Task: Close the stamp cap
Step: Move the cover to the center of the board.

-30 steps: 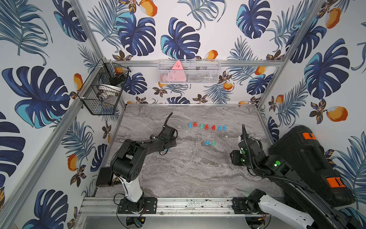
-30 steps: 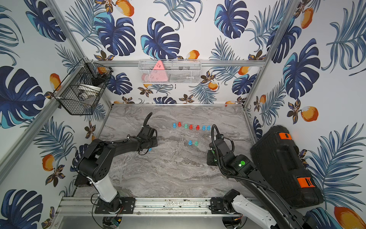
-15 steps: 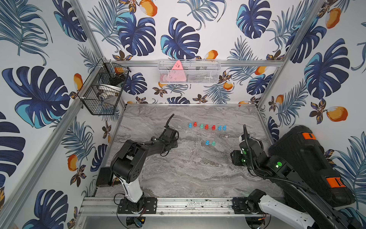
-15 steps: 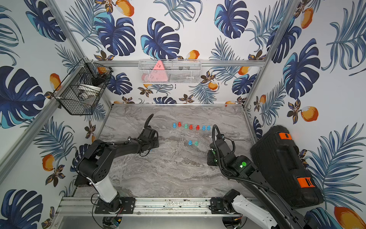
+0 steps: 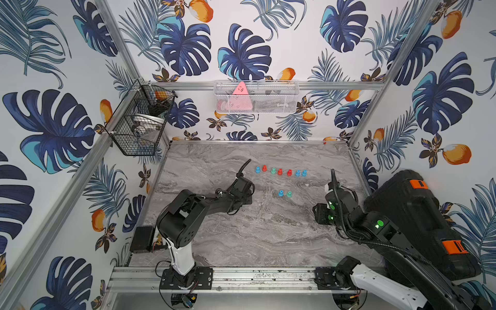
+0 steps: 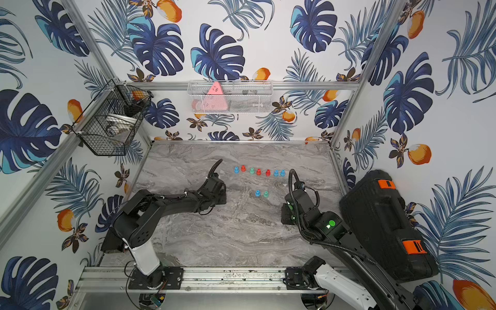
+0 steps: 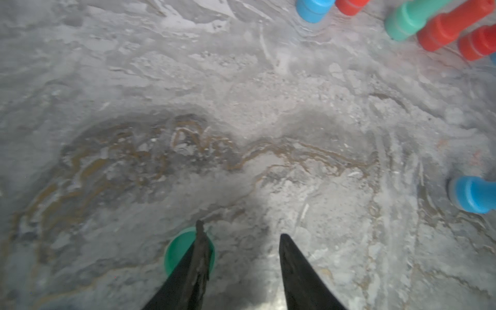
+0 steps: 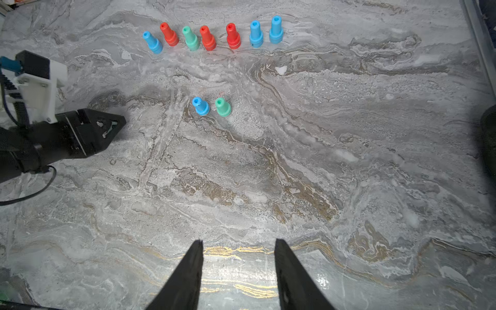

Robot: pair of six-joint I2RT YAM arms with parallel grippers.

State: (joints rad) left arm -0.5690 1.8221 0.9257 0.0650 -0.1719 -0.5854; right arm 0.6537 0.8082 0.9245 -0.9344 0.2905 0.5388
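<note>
Several blue, red and green stamps (image 5: 280, 171) stand in a row at the back of the marble table (image 5: 263, 236). A blue stamp (image 5: 281, 193) and a green stamp (image 5: 289, 193) stand apart in front of it, seen also in the right wrist view as the blue stamp (image 8: 200, 106) and the green stamp (image 8: 222, 107). A round green cap (image 7: 178, 249) lies flat on the table, partly under one finger of my left gripper (image 7: 241, 230). Its jaws stand apart with bare table between them. My right gripper (image 8: 239, 241) hovers open and empty at the right.
A large black case (image 5: 418, 222) leans at the table's right edge. A black wire basket (image 5: 139, 126) hangs on the left wall and a white mesh tray (image 5: 256, 98) on the back wall. My left arm (image 8: 67, 137) lies low across the left half of the table.
My left gripper has slid a little to the right, toward the stamps. The right arm has stayed still.
</note>
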